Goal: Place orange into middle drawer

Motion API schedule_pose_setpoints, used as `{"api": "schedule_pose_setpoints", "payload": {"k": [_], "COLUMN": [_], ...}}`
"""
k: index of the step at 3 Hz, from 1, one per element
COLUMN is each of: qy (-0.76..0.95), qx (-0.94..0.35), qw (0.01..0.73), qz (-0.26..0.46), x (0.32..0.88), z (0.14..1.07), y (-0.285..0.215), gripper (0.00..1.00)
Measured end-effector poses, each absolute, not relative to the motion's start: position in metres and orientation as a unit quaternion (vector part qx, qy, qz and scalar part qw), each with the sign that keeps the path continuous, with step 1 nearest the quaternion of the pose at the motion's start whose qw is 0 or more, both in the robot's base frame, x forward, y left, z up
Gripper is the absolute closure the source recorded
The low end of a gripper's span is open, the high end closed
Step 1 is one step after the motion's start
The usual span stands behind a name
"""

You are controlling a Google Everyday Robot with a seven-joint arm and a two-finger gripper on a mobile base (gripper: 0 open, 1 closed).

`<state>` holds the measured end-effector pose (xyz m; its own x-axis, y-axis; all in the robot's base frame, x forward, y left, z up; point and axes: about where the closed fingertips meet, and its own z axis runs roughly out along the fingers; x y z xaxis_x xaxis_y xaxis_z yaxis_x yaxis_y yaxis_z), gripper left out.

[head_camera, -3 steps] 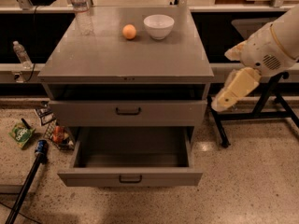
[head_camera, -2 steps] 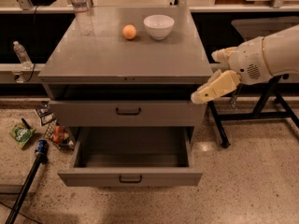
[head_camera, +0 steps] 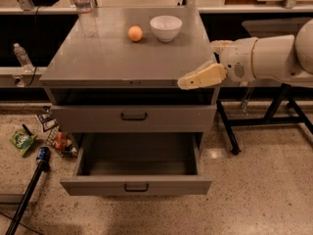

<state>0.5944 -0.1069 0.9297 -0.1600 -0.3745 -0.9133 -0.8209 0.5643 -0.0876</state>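
Note:
The orange (head_camera: 135, 33) sits on the grey cabinet top (head_camera: 117, 62) toward the back, just left of a white bowl (head_camera: 166, 27). The middle drawer (head_camera: 136, 186) is pulled open below, its inside bare, with a small dark bar handle on its front. The drawer front directly under the tabletop (head_camera: 133, 116) is closed. My gripper (head_camera: 196, 78), cream-coloured on a white arm reaching in from the right, hovers at the tabletop's front right corner. It is well to the right of and nearer than the orange and holds nothing that I can see.
A clear water bottle (head_camera: 84, 9) stands at the back left of the tabletop. A second bottle (head_camera: 22, 56) stands on a ledge at left. A green packet (head_camera: 20, 141), other snack items (head_camera: 58, 138) and a blue-tipped pole (head_camera: 39, 160) lie on the floor at left. A black stand (head_camera: 274, 112) is at right.
My arm has swung left, from beside the cabinet's right side to the tabletop's front right corner. The orange, bowl and drawers have not moved.

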Motion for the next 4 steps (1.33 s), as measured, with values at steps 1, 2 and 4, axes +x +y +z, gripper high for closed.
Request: {"api": "schedule_pose_setpoints", "payload": {"k": [1,2,4], "qy": [0.728,0.726,0.709], "qx": [-0.41,-0.42,-0.404], "qw": [0.502,0.494,0.517], "qz": [0.222,0.229,0.258], "x": [0.594,0.604,0.701], "z": [0.93,0.921,0.883], "y": [-0.107,-0.097,-0.057], "gripper": [0.0,0.0,0.0]}}
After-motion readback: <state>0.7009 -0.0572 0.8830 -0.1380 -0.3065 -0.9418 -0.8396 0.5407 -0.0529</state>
